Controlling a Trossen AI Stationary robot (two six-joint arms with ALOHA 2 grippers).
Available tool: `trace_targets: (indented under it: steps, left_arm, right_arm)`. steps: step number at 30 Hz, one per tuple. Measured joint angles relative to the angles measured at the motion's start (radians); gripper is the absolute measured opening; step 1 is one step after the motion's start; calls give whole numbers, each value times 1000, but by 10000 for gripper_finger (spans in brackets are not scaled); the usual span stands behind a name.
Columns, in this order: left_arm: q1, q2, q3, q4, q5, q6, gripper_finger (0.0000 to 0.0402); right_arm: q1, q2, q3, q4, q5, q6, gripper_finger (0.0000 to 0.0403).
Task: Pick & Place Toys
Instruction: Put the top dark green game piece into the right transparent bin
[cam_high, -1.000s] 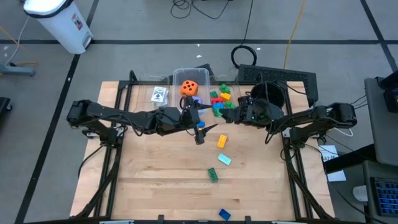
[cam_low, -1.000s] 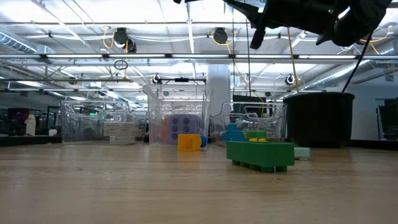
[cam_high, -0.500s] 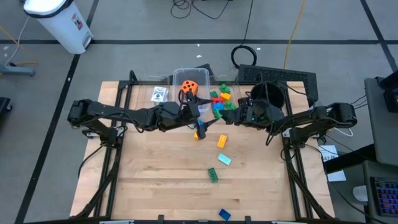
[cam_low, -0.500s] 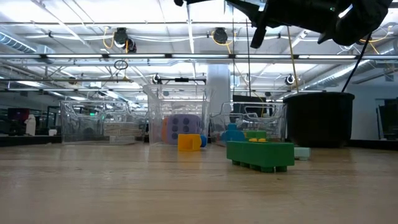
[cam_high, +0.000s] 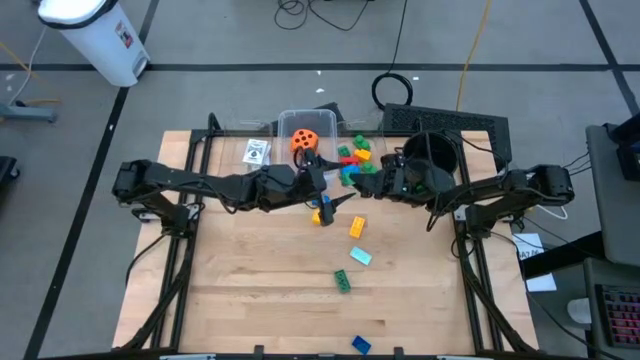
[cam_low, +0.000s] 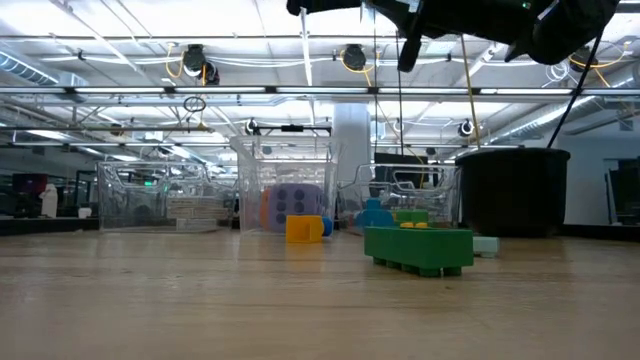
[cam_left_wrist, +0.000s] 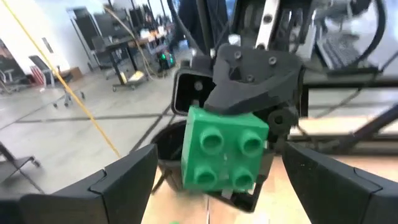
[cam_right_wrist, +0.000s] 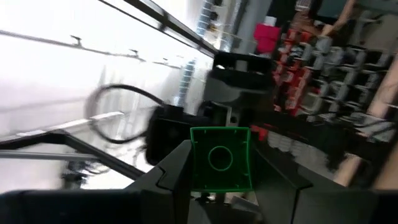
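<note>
Left wrist view gives the clearest look at the green brick (cam_left_wrist: 224, 149): a stubby plastic block with its studded face turned toward the left arm's camera, four round studs in a square, edges crisp and the surface glossy. It is up in the air, not on the table, pinched at its back by the right gripper (cam_high: 372, 182), whose dark fingers press onto its sides. In the right wrist view the same brick (cam_right_wrist: 220, 158) sits end-on between that gripper's own two fingers.

From the left gripper (cam_high: 325, 192) the brick lies straight ahead and close, centred in the gap between its widely spread fingers (cam_left_wrist: 124, 177), which bracket it on either side without touching. The two grippers face each other nose to nose above the far middle of the table, just in front of the bin of coloured bricks (cam_high: 352, 158). The block is nearly as wide as it is long, so it offers no real long axis. Its free sides look reachable by the left fingers, which would need to advance a little and close, if a handover is intended.

Beyond the grippers, a yellow brick (cam_high: 356, 227) and another green brick on the table (cam_high: 342, 281) lie loose, nearer the front edge.
</note>
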Motion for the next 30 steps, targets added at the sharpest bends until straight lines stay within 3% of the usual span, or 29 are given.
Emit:
trace_targets:
  steps: [10, 19, 30]
  left_arm:
    - [6, 94, 184, -173, -13, 55, 346]
    - [11, 94, 194, -228, -33, 53, 343]
    - [9, 40, 195, -294, -33, 18, 256]
  right_arm:
    - [-3, 1, 6, -33, -2, -17, 126]
    - [-7, 1, 5, -27, -3, -35, 126]
    - [-50, 1, 5, -23, -53, -9, 127]
